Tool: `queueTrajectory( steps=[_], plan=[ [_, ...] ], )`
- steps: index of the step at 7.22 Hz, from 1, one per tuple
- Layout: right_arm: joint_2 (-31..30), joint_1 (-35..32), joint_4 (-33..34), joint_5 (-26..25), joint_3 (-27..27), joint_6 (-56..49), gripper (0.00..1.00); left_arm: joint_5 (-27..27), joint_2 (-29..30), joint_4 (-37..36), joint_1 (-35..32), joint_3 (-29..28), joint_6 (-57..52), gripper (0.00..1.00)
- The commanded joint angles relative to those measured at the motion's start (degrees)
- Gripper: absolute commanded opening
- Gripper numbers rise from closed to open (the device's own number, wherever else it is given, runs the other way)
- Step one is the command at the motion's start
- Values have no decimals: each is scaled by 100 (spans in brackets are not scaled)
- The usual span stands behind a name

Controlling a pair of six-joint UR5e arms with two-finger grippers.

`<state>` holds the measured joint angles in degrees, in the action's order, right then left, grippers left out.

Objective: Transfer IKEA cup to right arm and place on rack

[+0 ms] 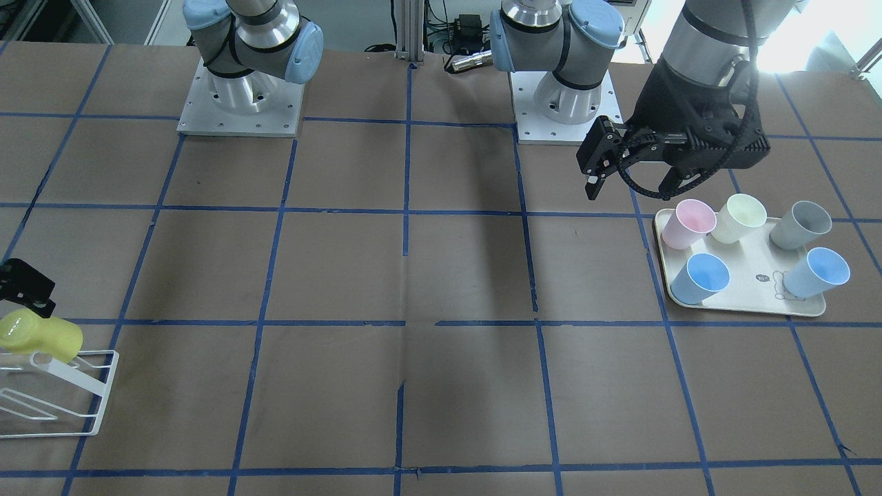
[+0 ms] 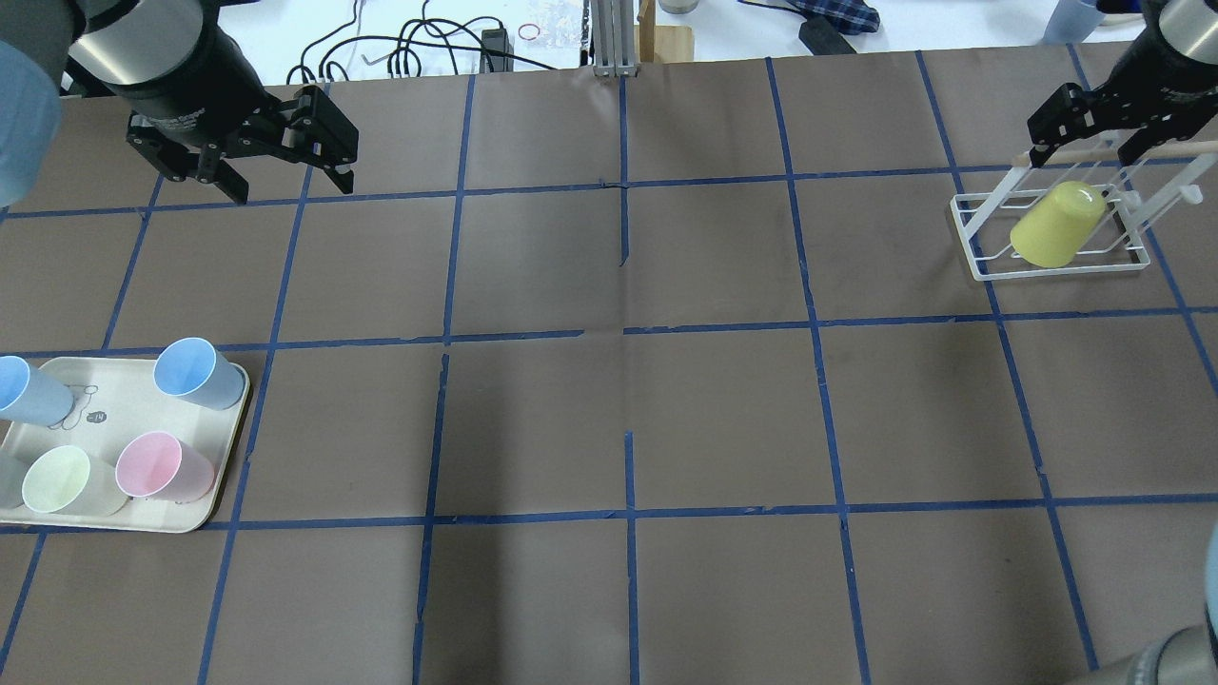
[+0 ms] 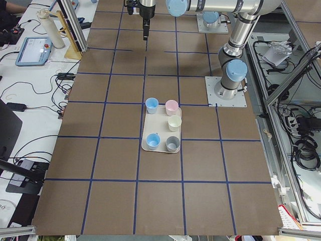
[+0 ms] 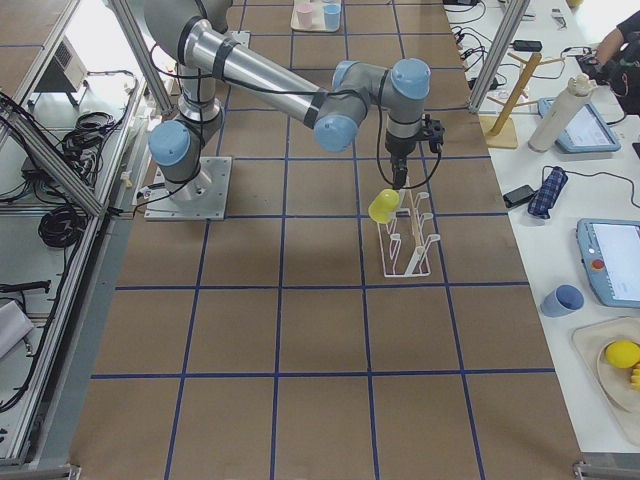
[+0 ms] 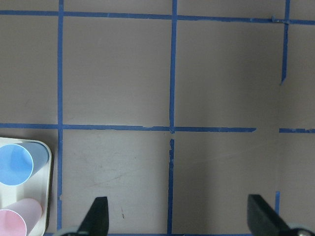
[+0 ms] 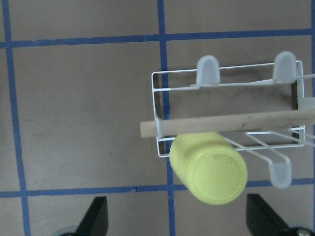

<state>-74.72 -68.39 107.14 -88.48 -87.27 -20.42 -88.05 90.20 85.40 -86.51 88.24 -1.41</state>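
The bright yellow IKEA cup point(image 2: 1056, 225) hangs upside down and tilted on a prong of the white wire rack point(image 2: 1058, 271) with its wooden dowel. The cup also shows in the right wrist view point(image 6: 211, 167), the front view point(image 1: 41, 335) and the right side view point(image 4: 383, 205). My right gripper point(image 2: 1085, 145) is open and empty just above the rack, apart from the cup; its fingertips point(image 6: 96, 216) frame the cup from above. My left gripper point(image 2: 290, 190) is open and empty, hovering above the table beyond the tray; it holds nothing in the left wrist view point(image 5: 180, 219).
A cream tray point(image 2: 205, 504) on my left holds a pink cup point(image 2: 162, 466), a pale cream-yellow cup point(image 2: 57, 479), two blue cups point(image 2: 195, 371) and a grey cup point(image 1: 799, 224). Brown paper with blue tape lines covers the table.
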Motion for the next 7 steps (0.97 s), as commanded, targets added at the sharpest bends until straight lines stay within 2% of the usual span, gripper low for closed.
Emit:
queueTrajectory(
  steps=[1, 3, 5, 7],
  plan=[
    [-549, -559, -613, 41, 35, 134, 100, -2, 32, -23, -6, -44, 1, 100],
    [-1068, -1121, -1480, -28, 210, 319, 100, 7, 15, -23, -6, 0, 1, 100],
    [-1211, -1814, -1573, -29, 211, 1247, 100, 25, 6, -32, -6, 0, 1, 100],
    [-1177, -2379, -1564, -457, 185, 1786, 100, 42, -20, -41, -6, 44, 1, 100]
  ],
)
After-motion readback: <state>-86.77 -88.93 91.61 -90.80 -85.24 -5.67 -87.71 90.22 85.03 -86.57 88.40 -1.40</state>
